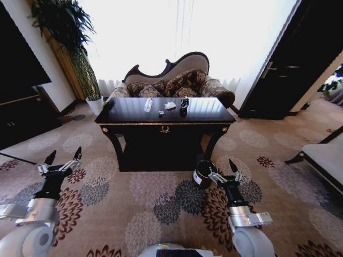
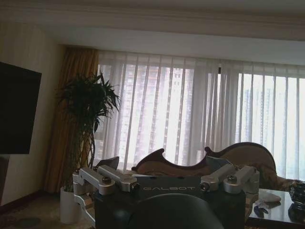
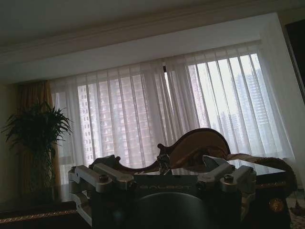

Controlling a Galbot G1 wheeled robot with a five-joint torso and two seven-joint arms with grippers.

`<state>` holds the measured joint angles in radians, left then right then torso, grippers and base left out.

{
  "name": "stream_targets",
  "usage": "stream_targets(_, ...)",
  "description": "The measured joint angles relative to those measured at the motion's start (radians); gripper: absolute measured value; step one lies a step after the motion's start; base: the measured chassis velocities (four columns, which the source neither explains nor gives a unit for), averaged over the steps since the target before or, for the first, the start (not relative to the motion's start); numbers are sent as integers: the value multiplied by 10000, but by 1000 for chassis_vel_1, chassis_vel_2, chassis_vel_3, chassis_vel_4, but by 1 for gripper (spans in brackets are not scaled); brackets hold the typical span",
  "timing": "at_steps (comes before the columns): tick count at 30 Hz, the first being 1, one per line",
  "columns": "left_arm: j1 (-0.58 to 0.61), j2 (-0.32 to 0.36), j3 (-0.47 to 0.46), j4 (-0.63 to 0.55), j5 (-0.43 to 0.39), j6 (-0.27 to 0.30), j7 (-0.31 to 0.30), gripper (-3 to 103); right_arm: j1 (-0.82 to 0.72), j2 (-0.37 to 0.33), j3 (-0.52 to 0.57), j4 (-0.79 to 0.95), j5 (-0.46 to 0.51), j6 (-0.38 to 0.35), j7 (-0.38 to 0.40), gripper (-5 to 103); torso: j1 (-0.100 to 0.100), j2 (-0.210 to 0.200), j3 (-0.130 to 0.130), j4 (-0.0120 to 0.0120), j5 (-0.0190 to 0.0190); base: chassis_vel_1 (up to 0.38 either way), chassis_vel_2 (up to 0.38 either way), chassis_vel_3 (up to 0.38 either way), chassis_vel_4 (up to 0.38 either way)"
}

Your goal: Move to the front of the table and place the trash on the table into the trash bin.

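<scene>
The black glossy table (image 1: 123, 118) stands ahead of me on the patterned carpet. On its top lies the trash: a clear bottle (image 1: 148, 105), a tiny white scrap (image 1: 161, 112), a crumpled tissue (image 1: 170, 105) and a crumpled dark wrapper (image 1: 184, 103). The maroon trash bin (image 1: 201, 174) sits on the floor by the table's right front leg, just beyond my right gripper (image 1: 223, 167), which is open and empty. My left gripper (image 1: 64, 158) hovers open over the carpet at the left, short of the table. The left wrist view catches the table corner (image 2: 281, 218) with the tissue (image 2: 269, 196) and dark wrapper.
A patterned brown sofa (image 1: 177, 80) stands behind the table, against the curtained window. A potted plant (image 1: 80, 59) and dark cabinet (image 1: 21, 107) are at the left. At the right are a dark door (image 1: 289, 64) and a pale seat (image 1: 321, 158). Open carpet lies between me and the table.
</scene>
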<state>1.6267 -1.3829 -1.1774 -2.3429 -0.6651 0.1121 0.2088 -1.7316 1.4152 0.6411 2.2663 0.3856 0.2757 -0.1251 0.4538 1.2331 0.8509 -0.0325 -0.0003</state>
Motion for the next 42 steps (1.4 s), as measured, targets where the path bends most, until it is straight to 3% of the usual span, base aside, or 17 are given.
stream_targets(14,-27,136,-569,20,-208,-346,823,100,-25,51,85,225,154,97,-66,100,0,2,0,2,0,-186,187,193,-188)
stream_targets(42,-25,104,-671,181,-168,-424,1314,100,-36,121,75,257,179,189,-106,100,2,1,1,1,0,-212,211,219,-225)
